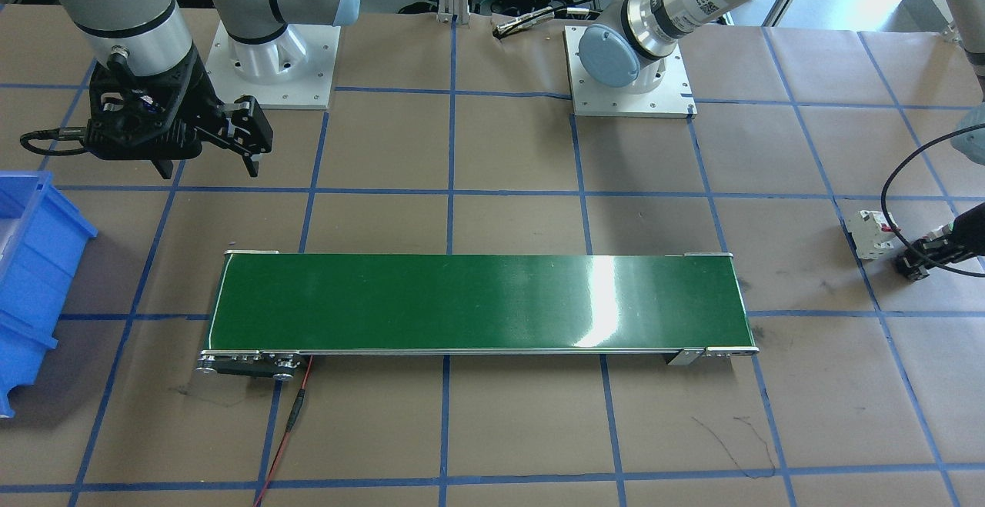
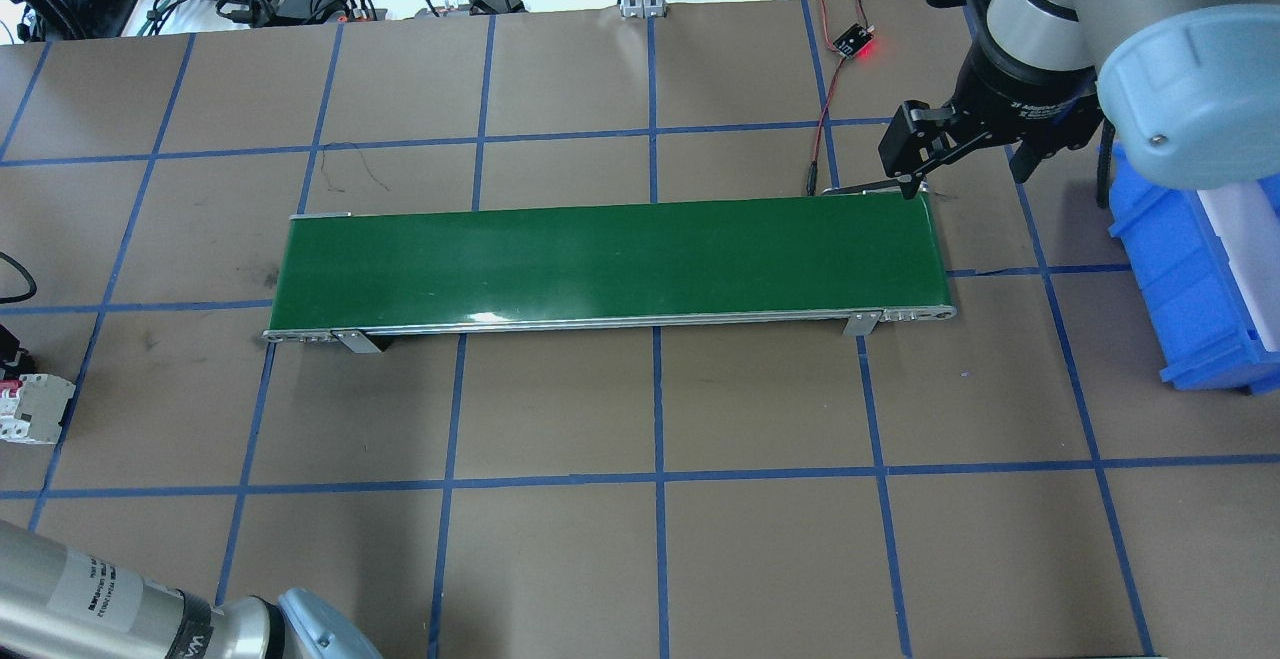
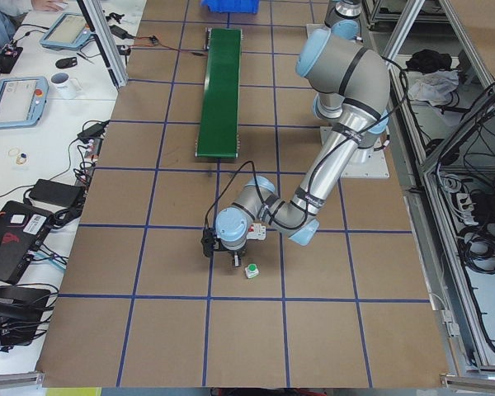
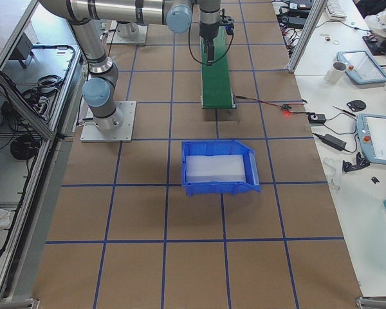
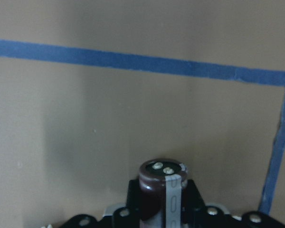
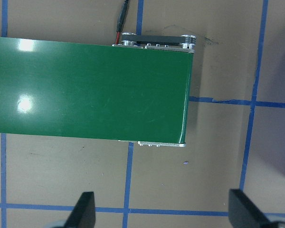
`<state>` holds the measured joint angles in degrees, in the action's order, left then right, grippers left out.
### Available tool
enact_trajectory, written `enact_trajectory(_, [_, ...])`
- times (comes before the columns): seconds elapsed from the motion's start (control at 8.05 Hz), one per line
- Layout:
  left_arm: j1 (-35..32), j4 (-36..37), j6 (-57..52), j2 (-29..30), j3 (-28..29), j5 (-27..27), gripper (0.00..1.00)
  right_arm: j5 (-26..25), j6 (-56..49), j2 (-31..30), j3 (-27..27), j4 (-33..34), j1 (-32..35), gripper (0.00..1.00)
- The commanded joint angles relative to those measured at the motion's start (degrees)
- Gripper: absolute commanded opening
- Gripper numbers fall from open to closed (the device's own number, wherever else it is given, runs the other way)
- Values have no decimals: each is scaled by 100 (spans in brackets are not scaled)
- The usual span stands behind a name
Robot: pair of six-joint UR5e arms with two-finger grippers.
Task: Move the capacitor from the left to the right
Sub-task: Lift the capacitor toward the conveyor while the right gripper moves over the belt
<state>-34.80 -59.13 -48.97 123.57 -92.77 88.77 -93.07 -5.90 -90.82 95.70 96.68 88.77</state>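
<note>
The left tool (image 1: 914,266) is seen clenched on the capacitor (image 5: 161,190), low over the desk (image 1: 539,430) well beyond the green conveyor's (image 1: 477,303) left end, so pickup is judged in hand and a lift toward that belt due, the right tool (image 2: 962,161) being held spread above its other end.

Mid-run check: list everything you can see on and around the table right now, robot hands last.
capacitor: one, dark with a grey stripe, gripped in the left hand at the table's left end
circuit breaker: one, white with red switches, on the table beside the left hand
push button: one, green cap, on the table near the left hand
conveyor: one, green belt, table centre
bin: one, blue, table's right end
control board: one, black with a red light, beyond the conveyor's right end
left hand: one, black, shut on the capacitor
right hand: one, black, open and empty, over the conveyor's right end
</note>
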Motion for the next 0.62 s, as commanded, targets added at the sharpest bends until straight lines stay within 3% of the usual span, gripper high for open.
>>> enact_trajectory(0.0, [0,-204,55,-62,4,9,0,0,1,-6,1,9,0,100])
enact_trajectory(0.25, [9,-492,37,-288,92,9,0,17,115,-24,1,26,0,100])
enact_trajectory(0.5, [-26,-835,115,-876,354,157,0,183,905,20,1,88,44,100])
